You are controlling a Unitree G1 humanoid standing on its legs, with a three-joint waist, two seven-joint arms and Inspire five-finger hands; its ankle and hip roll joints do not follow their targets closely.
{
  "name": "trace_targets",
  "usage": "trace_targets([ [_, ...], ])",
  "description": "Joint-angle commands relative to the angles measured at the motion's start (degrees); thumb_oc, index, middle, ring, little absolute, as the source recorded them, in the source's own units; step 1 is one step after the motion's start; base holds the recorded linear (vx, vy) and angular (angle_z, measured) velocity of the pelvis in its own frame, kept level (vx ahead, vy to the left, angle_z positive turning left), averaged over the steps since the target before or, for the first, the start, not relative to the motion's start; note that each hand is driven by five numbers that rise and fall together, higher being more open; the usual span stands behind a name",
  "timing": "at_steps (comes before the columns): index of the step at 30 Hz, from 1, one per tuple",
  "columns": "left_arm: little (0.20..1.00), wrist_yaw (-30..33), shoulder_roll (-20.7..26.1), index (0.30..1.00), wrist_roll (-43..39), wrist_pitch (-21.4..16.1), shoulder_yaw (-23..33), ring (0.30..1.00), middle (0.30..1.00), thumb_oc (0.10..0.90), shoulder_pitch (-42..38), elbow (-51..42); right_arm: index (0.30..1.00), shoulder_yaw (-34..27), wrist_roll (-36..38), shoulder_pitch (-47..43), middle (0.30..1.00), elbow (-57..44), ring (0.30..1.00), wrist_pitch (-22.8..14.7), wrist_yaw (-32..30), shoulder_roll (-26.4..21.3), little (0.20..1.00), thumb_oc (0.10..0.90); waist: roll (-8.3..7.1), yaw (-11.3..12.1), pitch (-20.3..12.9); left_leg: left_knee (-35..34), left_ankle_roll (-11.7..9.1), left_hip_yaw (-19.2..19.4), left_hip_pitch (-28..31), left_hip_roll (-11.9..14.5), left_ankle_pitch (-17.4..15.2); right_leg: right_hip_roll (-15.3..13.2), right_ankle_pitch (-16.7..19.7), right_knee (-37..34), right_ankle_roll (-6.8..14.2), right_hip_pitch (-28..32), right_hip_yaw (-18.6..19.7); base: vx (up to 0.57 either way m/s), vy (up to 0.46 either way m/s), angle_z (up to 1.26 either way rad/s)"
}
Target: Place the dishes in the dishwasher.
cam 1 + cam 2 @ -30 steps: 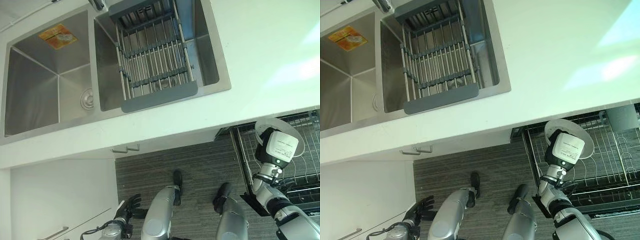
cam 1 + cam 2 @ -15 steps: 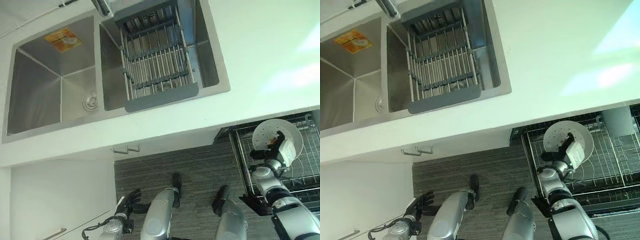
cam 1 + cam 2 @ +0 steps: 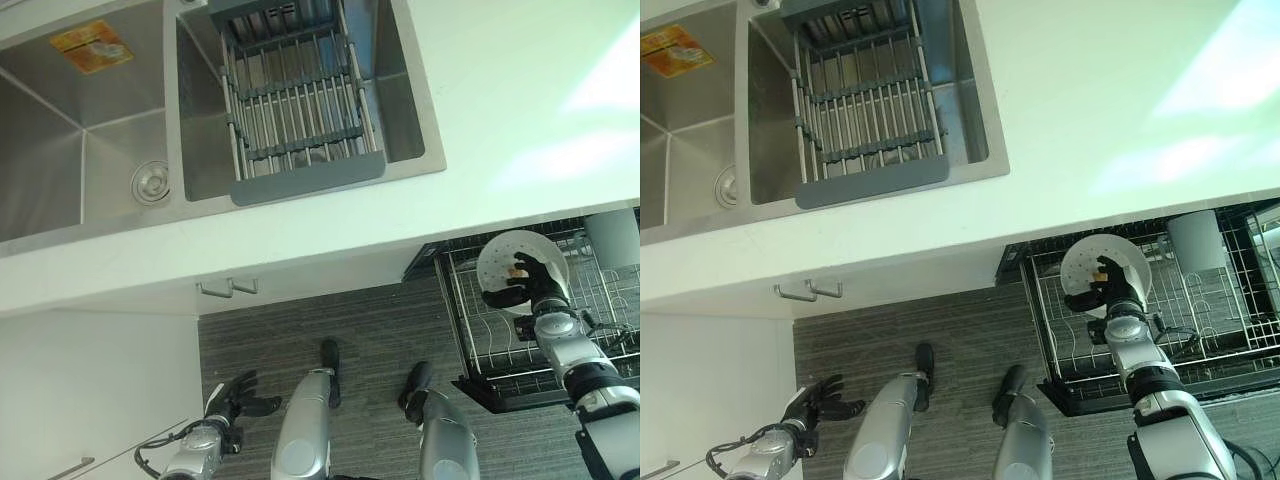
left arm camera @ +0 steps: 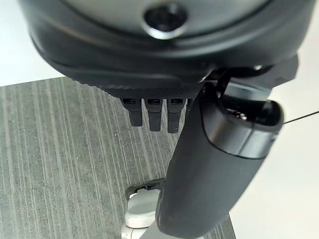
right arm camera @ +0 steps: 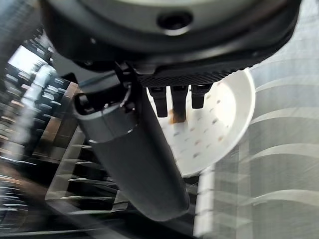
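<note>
A white plate point(image 3: 500, 262) with small spots rests in the pulled-out dishwasher rack point(image 3: 480, 345) at the lower right. My right hand point(image 3: 537, 285) is open over it, its dark fingers over the plate's face and rim. In the right wrist view the plate point(image 5: 219, 119) shows past the fingers point(image 5: 172, 102) and the thumb point(image 5: 132, 149). Low at the left, my left hand point(image 3: 232, 398) stays open over the floor, holding nothing.
A grey cup point(image 3: 1193, 240) stands in the rack's far corner. Above the rack runs the white counter point(image 3: 500, 110), which holds a steel double sink point(image 3: 100, 130) with a grey drying rack point(image 3: 295, 100) in it. A cabinet handle point(image 3: 228, 288) shows below the counter's edge.
The camera has shifted. My right hand has turned; the plate's face now shows. The left hand stays idle.
</note>
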Motion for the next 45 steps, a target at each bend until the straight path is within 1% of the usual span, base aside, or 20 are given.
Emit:
trace_targets([
  [1, 0.900, 1.43, 0.09, 0.900, -1.17, -1.58, 2.25, 0.900, 0.900, 0.800, 5.09, -0.51, 0.900, -6.80, 3.36, 3.66, 0.900, -7.48, 0.900, -4.92, -5.07, -2.02, 0.900, 0.800, 0.28, -2.29, -0.76, -3.58, -0.21, 1.68, 5.91, -0.01, -4.56, 2.09, -6.20, 1.26, 2.56, 3.08, 4.77, 0.03, 0.094, -0.22],
  [7, 0.900, 0.45, -1.45, 0.900, -0.19, -2.85, 4.43, 0.900, 0.900, 0.800, 7.52, 1.04, 0.900, -12.02, 1.74, 9.59, 0.900, -16.28, 0.900, -8.79, -7.59, -0.46, 0.900, 0.800, -0.57, -4.60, -2.86, -3.58, -0.70, 3.34, 7.82, 1.26, -5.42, 2.40, -5.28, -2.40, 2.99, 5.72, 5.01, 0.03, 0.036, -0.17],
  [11, 0.900, 0.53, -2.92, 0.900, 0.85, -3.11, 5.69, 0.900, 0.900, 0.800, 9.36, 2.27, 0.900, -14.65, 0.17, 13.07, 0.900, -21.31, 0.900, -12.24, -10.46, 1.32, 0.900, 0.800, -2.15, -6.10, -5.90, -3.58, -1.31, 4.95, 9.65, 2.00, -5.78, 1.69, -5.74, -2.48, 3.42, 7.04, 5.61, 0.07, 0.012, -0.27],
  [13, 0.900, 0.63, -3.80, 0.900, 1.36, -2.61, 5.87, 0.900, 0.900, 0.800, 9.84, 2.78, 0.900, -15.96, 0.15, 14.91, 0.900, -24.63, 0.900, -12.32, -11.44, 2.14, 0.900, 0.800, -2.93, -6.84, -7.94, -3.58, -1.75, 5.76, 10.60, 2.55, -5.94, 1.41, -6.03, -2.48, 3.64, 7.75, 6.06, 0.14, 0.025, -0.20],
  [15, 0.900, 0.47, -4.75, 0.900, 1.57, -2.87, 5.93, 0.900, 0.900, 0.800, 10.32, 3.92, 0.900, -17.51, 1.10, 16.89, 0.900, -26.38, 0.900, -14.97, -15.94, 3.12, 0.900, 0.800, -3.89, -7.59, -10.05, -3.58, -2.02, 6.99, 12.06, 3.12, -6.35, 1.25, -6.36, -2.48, 3.85, 8.48, 6.65, 0.14, 0.015, -0.14],
  [18, 0.900, 0.57, -5.43, 0.900, 1.24, -3.04, 5.78, 0.900, 0.900, 0.800, 10.44, 5.07, 0.900, -19.50, 0.78, 17.89, 0.900, -27.95, 0.900, -19.30, -21.77, 3.88, 0.900, 0.800, -4.45, -8.17, -11.23, -3.58, -2.06, 7.88, 13.01, 3.47, -6.70, 1.30, -6.50, -2.48, 3.95, 8.84, 6.97, 0.09, 0.003, -0.19],
  [19, 0.900, 0.64, -5.68, 0.900, 1.07, -3.11, 5.71, 0.900, 0.900, 0.800, 10.51, 5.60, 0.900, -20.63, 1.01, 18.21, 0.900, -28.86, 0.900, -21.48, -23.87, 4.04, 0.900, 0.800, -4.64, -8.44, -11.68, -3.58, -1.98, 8.20, 13.36, 3.57, -6.93, 1.39, -6.66, -2.48, 3.98, 9.03, 7.18, 0.10, 0.002, -0.05],
  [21, 0.900, 0.39, -5.87, 0.900, 0.24, -3.94, 5.38, 0.900, 0.900, 0.800, 10.54, 7.32, 0.900, -23.05, 6.59, 18.62, 0.900, -31.77, 0.900, -32.07, -27.78, 5.01, 0.900, 0.800, -5.02, -9.05, -12.39, -3.58, -1.80, 8.59, 13.81, 3.62, -7.45, 1.86, -7.07, -2.48, 4.00, 9.21, 7.86, 0.08, 0.001, -0.12],
  [22, 0.900, 0.45, -6.10, 0.900, -0.05, -4.06, 5.41, 0.900, 0.900, 0.800, 10.48, 7.85, 0.900, -24.69, 5.72, 19.51, 0.900, -32.62, 0.900, -36.36, -31.64, 5.98, 0.900, 0.800, -5.12, -9.48, -12.68, -3.58, -1.80, 8.62, 13.85, 3.69, -7.53, 2.04, -7.14, -2.48, 4.05, 9.20, 7.97, 0.12, 0.022, -0.22],
  [23, 0.900, 0.03, -6.40, 0.900, -1.01, -4.98, 5.36, 0.900, 0.900, 0.800, 10.20, 9.83, 0.900, -30.44, 1.58, 22.91, 0.900, -33.45, 0.900, -46.38, -47.17, 9.26, 0.900, 0.800, -5.34, -10.78, -13.37, -3.58, -1.43, 9.15, 14.62, 3.63, -8.09, 2.46, -7.47, -2.48, 4.04, 9.75, 8.40, 0.17, 0.027, -0.22],
  [24, 0.900, -0.74, -6.02, 0.900, -1.89, -5.37, 5.42, 0.900, 0.900, 0.800, 10.19, 10.74, 0.900, -35.13, 3.87, 24.26, 0.900, -31.12, 0.900, -48.26, -52.61, 11.11, 0.900, 0.800, -5.44, -11.62, -13.85, -3.58, -1.12, 9.67, 15.45, 3.39, -8.65, 2.66, -7.78, -2.48, 4.05, 10.40, 8.76, 0.19, 0.014, -0.14],
  [27, 0.900, -1.75, -4.80, 0.900, -3.21, -5.46, 4.97, 0.900, 0.900, 0.800, 9.46, 12.23, 0.900, -41.05, 14.23, 24.50, 0.900, -23.12, 0.900, -47.43, -52.37, 11.72, 0.900, 0.800, -5.66, -11.95, -14.72, -3.58, -0.91, 9.99, 16.09, 3.16, -9.24, 2.76, -8.07, -2.48, 4.21, 10.97, 8.90, 0.10, -0.036, -0.18],
  [30, 0.900, -2.17, -3.49, 0.900, -4.24, -4.75, 3.25, 0.900, 0.900, 0.800, 7.79, 13.77, 0.900, -46.68, 22.72, 24.96, 0.900, -6.06, 0.900, -43.45, -51.48, 10.13, 0.900, 0.800, -5.74, -11.56, -15.33, -3.58, -0.93, 10.36, 16.59, 3.24, -9.40, 2.65, -8.08, -2.48, 4.18, 11.62, 8.33, 0.06, -0.058, -0.07],
  [31, 0.900, -2.18, -3.50, 0.900, -4.34, -4.73, 3.11, 0.900, 0.900, 0.800, 7.70, 13.88, 0.900, -46.76, 23.08, 24.98, 0.900, -4.63, 0.900, -43.57, -51.20, 10.01, 0.900, 0.800, -5.69, -11.50, -15.29, -3.58, -0.93, 10.37, 16.60, 3.24, -9.40, 2.65, -8.07, -2.48, 4.16, 11.63, 8.29, 0.02, -0.032, -0.02],
  [32, 0.900, -2.17, -3.49, 0.900, -4.51, -4.64, 2.93, 0.900, 0.900, 0.800, 7.57, 14.08, 0.900, -46.84, 22.95, 25.01, 0.900, -2.82, 0.900, -41.31, -52.02, 9.77, 0.900, 0.800, -5.63, -11.43, -15.23, -3.58, -0.93, 10.40, 16.63, 3.24, -9.39, 2.65, -8.03, -2.48, 4.11, 11.65, 8.22, 0.00, 0.000, 0.00],
  [36, 0.900, -0.80, -4.08, 0.900, -5.80, -6.29, 2.11, 0.900, 0.900, 0.800, 6.80, 15.17, 0.900, -44.49, 30.57, 24.96, 0.900, 10.11, 0.900, -40.29, -47.28, 10.64, 0.900, 0.800, -5.34, -10.79, -15.06, -3.58, -0.99, 10.10, 16.58, 3.07, -9.36, 2.57, -7.98, -2.48, 3.91, 11.87, 7.75, 0.00, -0.010, 0.00],
  [38, 0.900, 0.58, -4.59, 0.900, -5.62, -6.64, 1.16, 0.900, 0.900, 0.800, 5.89, 15.20, 0.900, -40.77, 33.47, 24.23, 0.900, 18.30, 0.900, -37.01, -43.07, 12.05, 0.900, 0.800, -4.86, -10.11, -15.02, -3.58, -1.08, 9.98, 16.58, 3.02, -9.34, 2.35, -8.03, -2.48, 3.69, 12.12, 7.11, 0.01, -0.012, 0.02],
  [40, 0.900, 0.87, -4.76, 0.900, -5.61, -6.68, 0.70, 0.900, 0.900, 0.800, 5.74, 14.87, 0.900, -38.68, 32.03, 23.62, 0.900, 19.53, 0.900, -35.54, -43.19, 12.65, 0.900, 0.800, -4.51, -9.86, -14.95, -3.58, -1.03, 9.90, 16.58, 2.89, -9.32, 2.37, -8.09, -2.48, 3.47, 12.21, 6.87, 0.01, 0.002, 0.02],
  [44, 0.900, 2.48, -5.67, 0.900, -7.34, -8.48, -0.99, 0.900, 0.900, 0.800, 4.78, 11.56, 0.900, -30.08, 11.69, 22.24, 0.900, 17.61, 0.900, -30.20, -48.07, 13.29, 0.900, 0.800, -2.87, -9.15, -13.10, -3.58, 0.14, 9.47, 16.40, 1.65, -9.01, 3.15, -8.05, -2.48, 1.87, 12.58, 5.51, -0.01, 0.054, 0.09],
  [45, 0.900, 2.78, -5.78, 0.900, -7.54, -8.89, -1.20, 0.900, 0.900, 0.800, 4.60, 10.71, 0.900, -28.44, 9.75, 21.79, 0.900, 16.69, 0.900, -28.66, -48.13, 13.34, 0.900, 0.800, -2.60, -9.10, -12.41, -3.58, 0.42, 9.35, 16.19, 1.31, -8.92, 3.33, -7.95, -2.48, 1.59, 12.36, 5.26, -0.15, 0.081, 0.10],
])
